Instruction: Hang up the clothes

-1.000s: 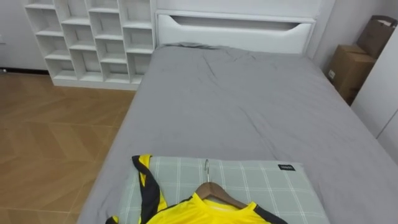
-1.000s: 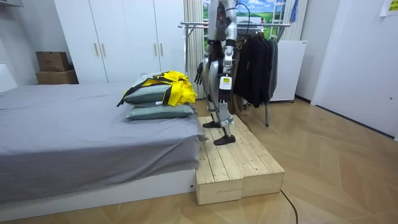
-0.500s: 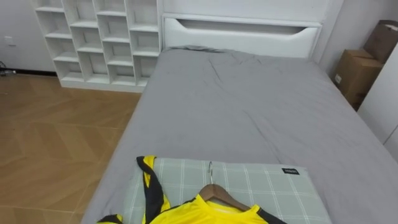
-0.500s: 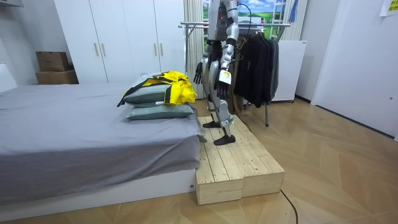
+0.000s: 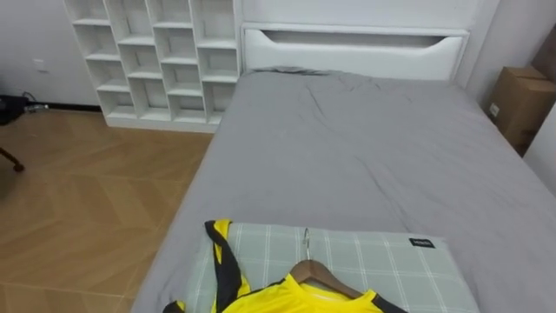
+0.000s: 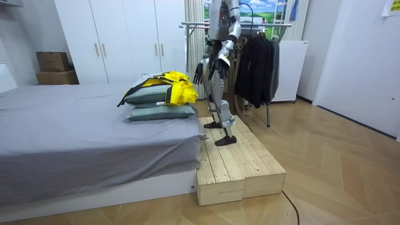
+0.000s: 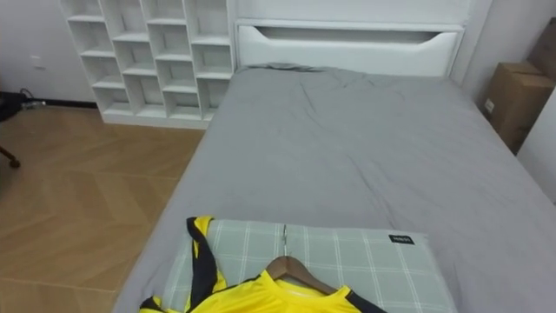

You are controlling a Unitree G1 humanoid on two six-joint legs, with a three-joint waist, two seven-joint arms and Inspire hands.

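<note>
A yellow and black jersey point(image 5: 295, 300) on a wooden hanger point(image 5: 314, 271) lies on a green checked pillow point(image 5: 382, 261) at the near end of the grey bed point(image 5: 365, 156). The hanger's metal hook points up the bed. In the room view the jersey point(image 6: 175, 87) tops two stacked pillows, and I stand on a wooden platform point(image 6: 237, 162) beside them, facing the bed. My left hand point(image 6: 215, 63) is raised in front of my waist. At hip height my right hand point(image 6: 199, 73) hangs with relaxed fingers, close to the jersey but apart from it.
A clothes rack point(image 6: 250, 25) with dark garments point(image 6: 256, 69) stands right behind me. White cube shelves point(image 5: 148, 52) line the wall left of the bed, and a cardboard box point(image 5: 521, 104) sits to its right. Wood floor lies around the platform.
My left forearm has lifted from hanging at my side to waist height. The eye view has swung left, so the bed and jersey sit further right in it.
</note>
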